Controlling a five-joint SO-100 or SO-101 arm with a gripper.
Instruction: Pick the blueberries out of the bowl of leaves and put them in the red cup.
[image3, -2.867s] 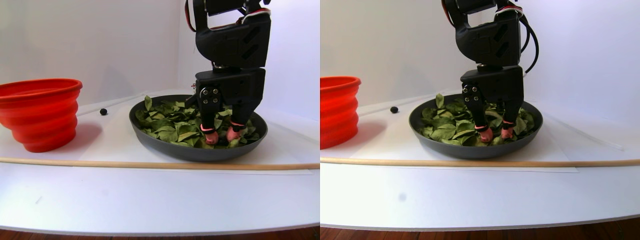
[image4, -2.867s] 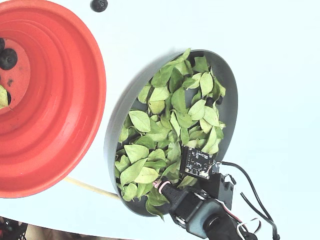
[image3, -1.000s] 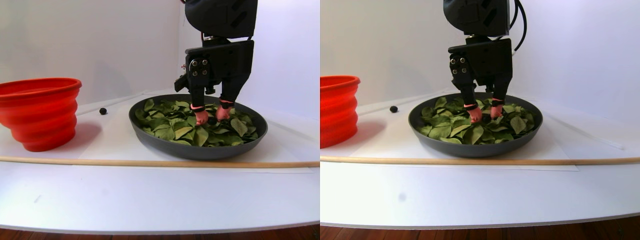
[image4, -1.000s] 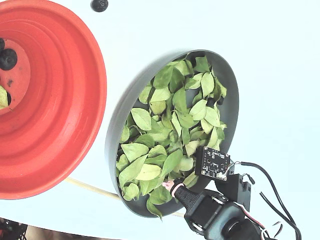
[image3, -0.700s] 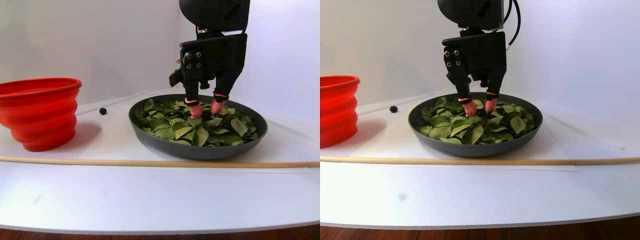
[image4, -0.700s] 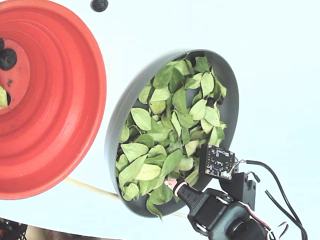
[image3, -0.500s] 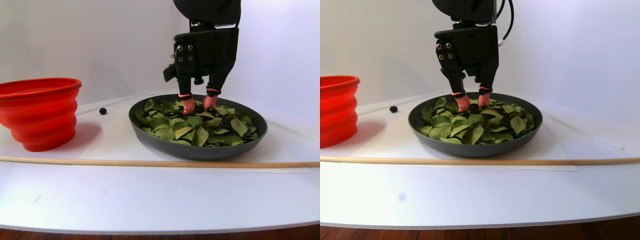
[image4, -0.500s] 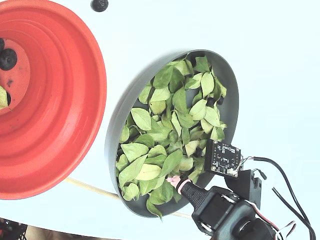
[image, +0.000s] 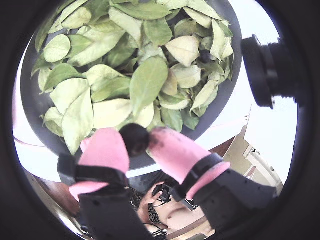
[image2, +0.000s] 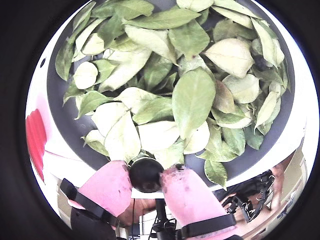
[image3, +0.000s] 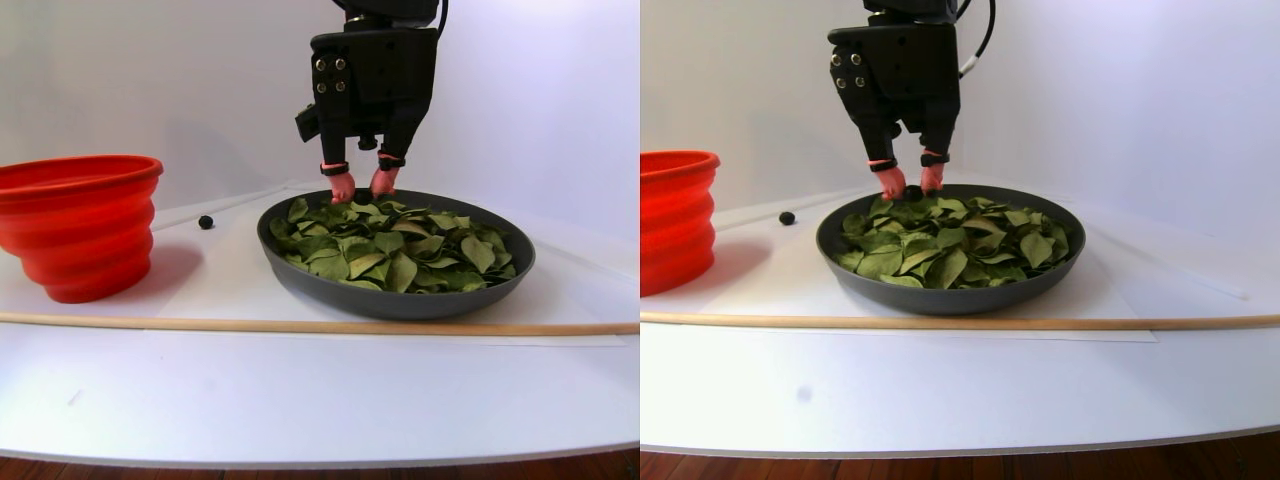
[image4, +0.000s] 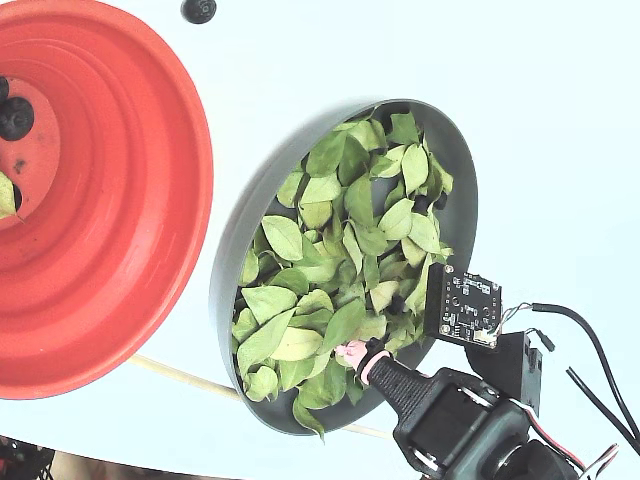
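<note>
I have the gripper (image: 141, 141) clenched on a single blueberry (image: 134, 139): in both wrist views the dark berry sits squeezed between the two pink fingertips (image2: 107, 187), touching both. In the stereo pair view the gripper (image3: 361, 186) hangs point-down just above the leaves (image3: 395, 243), over the left part of the bowl (image3: 395, 300), with the fingertips clear of the pile. In the fixed view I see only one pink fingertip (image4: 351, 352) poking out over the leaves near the bowl's lower rim (image4: 225, 300); the berry itself is hidden there.

Below the gripper the grey bowl is heaped with green leaves (image2: 192, 100). In a wrist view I can make out another dark berry (image: 205, 57) tucked among the leaves toward the bowl's far right side, well apart from the one I am holding.

The red cup (image3: 80, 225) stands on the table (image3: 300, 400) to the left of the bowl in the stereo pair view, apart from it. In the fixed view its inside (image4: 110, 200) shows a blueberry on the bottom (image4: 16, 117) at the left edge of the picture, next to a leaf. One more loose blueberry (image3: 206, 222) lies on the table behind and between cup and bowl. A thin wooden rod (image3: 200, 325) runs across the table in front of both vessels.
</note>
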